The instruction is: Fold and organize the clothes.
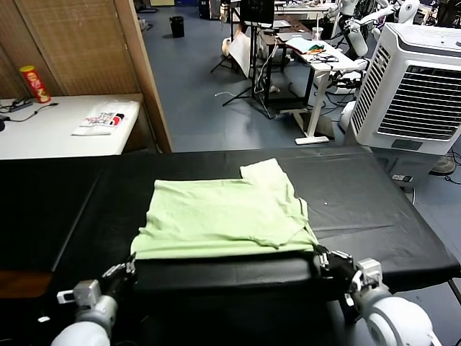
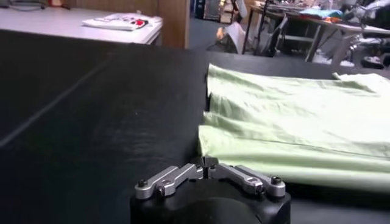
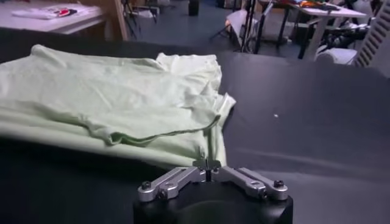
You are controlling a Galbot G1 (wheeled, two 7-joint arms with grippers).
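1. The pale green short-sleeved shirt (image 1: 225, 216) lies on the black table cover (image 1: 374, 209), roughly in the middle of it, with its near hem held up over the cover's front part.

2. It is already partly folded: the body makes a broad rectangle, and a sleeve or side flap is turned over on the robot's right, leaving layered edges there (the right wrist view shows the stacked layers best). No collar or buttons are visible, so I cannot tell which face is up.

3. What is left, as I judge it: at least one more fold to bring the near hem toward the far edge, then squaring the bundle up and setting it tidily.

4. The left gripper (image 1: 127, 271) sits a little above the cover at the near left corner of the shirt, its arm reaching in from the bottom left. Its jaws are drawn fully together right at the hem corner; they seem to pinch the fabric edge, though the actual bite is hard to confirm.

5. The right gripper (image 1: 322, 257) mirrors it at the near right corner, also raised a little above the cover. Its jaws are likewise closed tight, with the fingertips meeting at the shirt's edge (cloth appears caught between them).

6. Both wrists point away from the robot, level with each other, a symmetrical pose suited to lifting the hem.
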